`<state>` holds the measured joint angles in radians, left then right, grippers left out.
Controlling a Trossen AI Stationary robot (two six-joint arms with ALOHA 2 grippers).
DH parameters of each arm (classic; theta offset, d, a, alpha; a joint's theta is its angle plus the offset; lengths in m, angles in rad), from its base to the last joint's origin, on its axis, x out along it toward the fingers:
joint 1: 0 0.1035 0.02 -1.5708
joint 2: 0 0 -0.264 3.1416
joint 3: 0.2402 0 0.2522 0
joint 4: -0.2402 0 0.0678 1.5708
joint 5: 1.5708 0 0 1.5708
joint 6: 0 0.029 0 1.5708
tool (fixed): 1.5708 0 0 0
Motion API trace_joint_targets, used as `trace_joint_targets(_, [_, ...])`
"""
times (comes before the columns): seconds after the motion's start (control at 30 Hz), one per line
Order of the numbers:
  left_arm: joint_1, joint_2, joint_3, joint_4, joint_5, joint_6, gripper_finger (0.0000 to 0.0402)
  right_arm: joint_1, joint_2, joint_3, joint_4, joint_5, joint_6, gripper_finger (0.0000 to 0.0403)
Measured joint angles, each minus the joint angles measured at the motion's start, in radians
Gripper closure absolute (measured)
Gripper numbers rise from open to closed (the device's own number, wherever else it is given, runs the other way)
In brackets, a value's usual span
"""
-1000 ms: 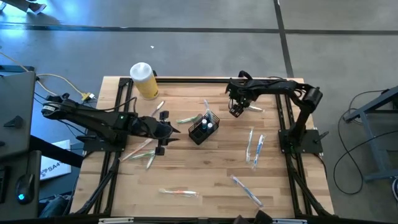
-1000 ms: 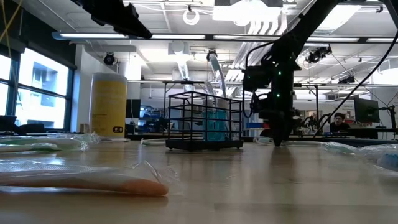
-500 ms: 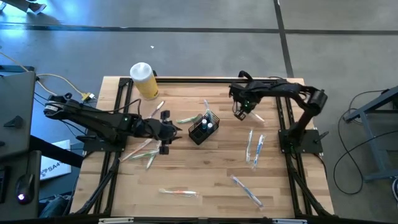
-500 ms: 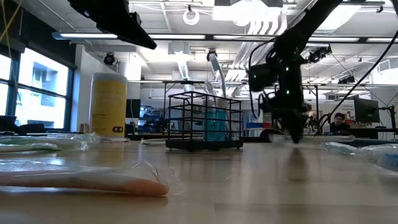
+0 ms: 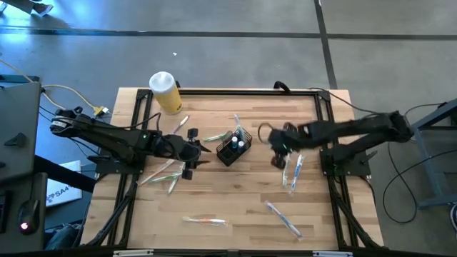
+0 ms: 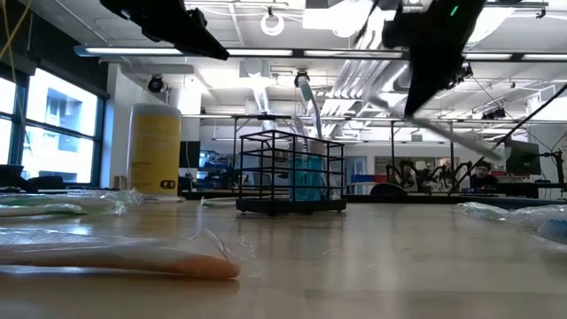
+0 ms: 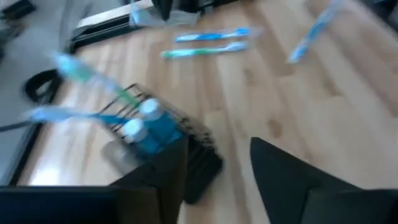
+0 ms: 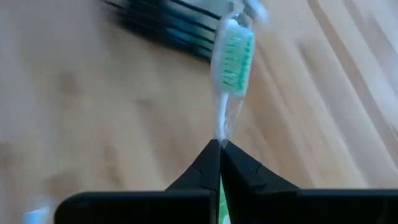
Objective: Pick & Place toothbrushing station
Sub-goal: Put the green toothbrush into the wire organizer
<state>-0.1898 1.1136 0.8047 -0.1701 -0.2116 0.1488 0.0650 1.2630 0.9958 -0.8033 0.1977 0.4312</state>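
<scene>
Table (image 5: 235, 193): your wooden top carries scattered wrapped brushes and a yellow jar (image 5: 166, 93) at the far edge.
Right gripper (image 5: 278, 151): it has swung from the far side toward the middle and clamped together on a wrapped toothbrush (image 8: 231, 68), so a brush looks ready for delivery.
Left gripper (image 5: 196, 148): fingers apart, empty, just beside the station.
Toothbrushing station (image 5: 233, 147): mid-table, between your two grippers, already holding brushes.
Views: the right wrist view and the low view show you the pinch; the high view shows only the arm's position.
</scene>
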Motion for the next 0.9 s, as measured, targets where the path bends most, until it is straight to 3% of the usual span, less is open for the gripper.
trace_joint_targets(0.2, [0.0, 0.048, 0.0, 0.19, 0.039, 0.009, 0.0133, 0.258, 0.002, 0.0, 0.251, 0.194, -0.095, 0.0402])
trace_joint_targets(0.4, [0.0, 0.134, 0.0, 0.37, 0.085, 0.065, 0.0046, 0.337, 0.077, 0.0, 0.583, 0.423, -0.353, 0.0402])
trace_joint_targets(0.6, [0.0, 0.199, -0.001, 0.485, 0.179, 0.149, 0.0015, 0.324, 0.146, 0.001, 0.91, 0.384, -0.583, 0.0402])
trace_joint_targets(0.9, [0.0, 0.202, 0.0, 0.54, 0.179, 0.158, 0.0013, 0.277, 0.159, 0.001, 1.035, 0.218, -0.668, 0.0401])
